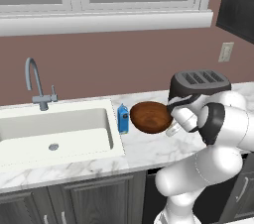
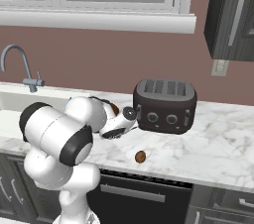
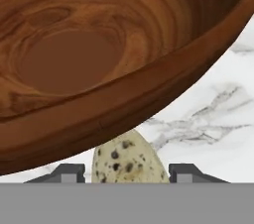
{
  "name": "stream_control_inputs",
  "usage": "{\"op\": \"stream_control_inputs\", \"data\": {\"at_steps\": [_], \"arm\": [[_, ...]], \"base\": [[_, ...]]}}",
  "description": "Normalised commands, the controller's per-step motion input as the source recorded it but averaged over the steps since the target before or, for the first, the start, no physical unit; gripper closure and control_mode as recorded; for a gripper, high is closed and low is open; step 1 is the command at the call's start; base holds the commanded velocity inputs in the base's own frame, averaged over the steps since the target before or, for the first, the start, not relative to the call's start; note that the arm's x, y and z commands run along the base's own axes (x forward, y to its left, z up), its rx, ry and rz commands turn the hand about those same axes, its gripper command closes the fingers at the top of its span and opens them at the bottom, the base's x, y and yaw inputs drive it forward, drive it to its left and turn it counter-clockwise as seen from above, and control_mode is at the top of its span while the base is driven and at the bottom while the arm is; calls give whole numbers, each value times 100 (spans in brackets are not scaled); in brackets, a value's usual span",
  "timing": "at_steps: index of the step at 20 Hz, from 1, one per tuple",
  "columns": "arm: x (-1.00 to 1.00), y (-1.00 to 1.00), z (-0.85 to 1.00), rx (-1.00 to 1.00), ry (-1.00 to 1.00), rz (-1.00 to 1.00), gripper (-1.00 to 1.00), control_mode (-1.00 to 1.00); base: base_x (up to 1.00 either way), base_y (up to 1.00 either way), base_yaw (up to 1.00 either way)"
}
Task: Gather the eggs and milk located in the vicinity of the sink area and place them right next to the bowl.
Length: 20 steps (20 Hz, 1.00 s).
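The round wooden bowl [image 1: 151, 117] [image 3: 99, 44] sits on the marble counter, with the blue milk carton [image 1: 123, 119] upright just to its left, by the sink [image 1: 54, 129]. My gripper [image 3: 127, 174] [image 1: 172, 130] is low at the bowl's right side. A pale speckled egg [image 3: 129, 161] lies between my fingertips [image 3: 69, 173], close against the bowl's outer wall. The jaws stand slightly apart around it, with a small gap on one side. A reddish-brown egg [image 2: 140, 156] rests on the counter near the front edge, below the toaster.
A black-and-grey toaster [image 1: 198, 84] [image 2: 165, 105] stands right behind my hand. The grey gooseneck faucet [image 1: 32, 77] rises behind the basin at the left. Bare marble counter [image 2: 218, 143] stretches to the right of the toaster.
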Motion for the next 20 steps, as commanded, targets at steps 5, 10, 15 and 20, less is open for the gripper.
{"op": "stream_control_inputs", "data": {"at_steps": [5, 10, 15, 20], "arm": [[0, -3, 2, 0, 0, 0, -100, -100], [-14, -4, 19, 0, 3, -1, -100, -100], [-46, -17, 31, 0, 9, -13, -100, -100], [-23, -11, 41, 0, 28, -26, -100, -100]], "base": [[0, 0, 0], [0, 0, 0], [0, 0, 0], [0, 0, 0]]}}
